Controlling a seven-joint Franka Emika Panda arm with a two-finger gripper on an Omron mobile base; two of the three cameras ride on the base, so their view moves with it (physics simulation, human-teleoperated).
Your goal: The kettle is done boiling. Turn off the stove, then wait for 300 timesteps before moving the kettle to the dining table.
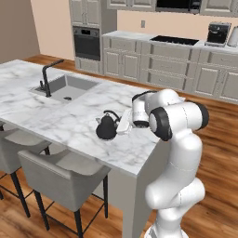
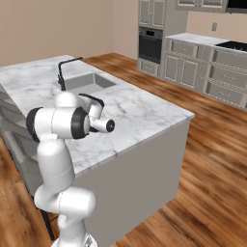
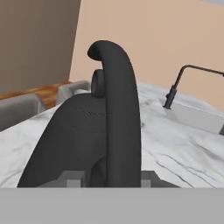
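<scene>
Kettle (image 1: 106, 127) stands on dining table (image 1: 56, 116) near sink (image 1: 69, 87). Gripper (image 1: 124, 126) straddles handle (image 3: 118, 118); grip state unclear. You lift rigid, top-light kettle by handle arch.

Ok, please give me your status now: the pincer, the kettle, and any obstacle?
Pincer astride kettle handle, jaws slightly apart. Kettle upright on dining table. Sink and faucet well aside, nothing blocking.

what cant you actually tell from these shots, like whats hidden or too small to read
- Kettle spout: hand view, behind the body and handle.
- Pincer grip: hand view, the fingertips are cut off at the bottom edge, so contact with the handle is unclear.
- Kettle in right base view: the arm's wrist hides it.
- Stove knobs: left base view, too small to read on or off.
</scene>
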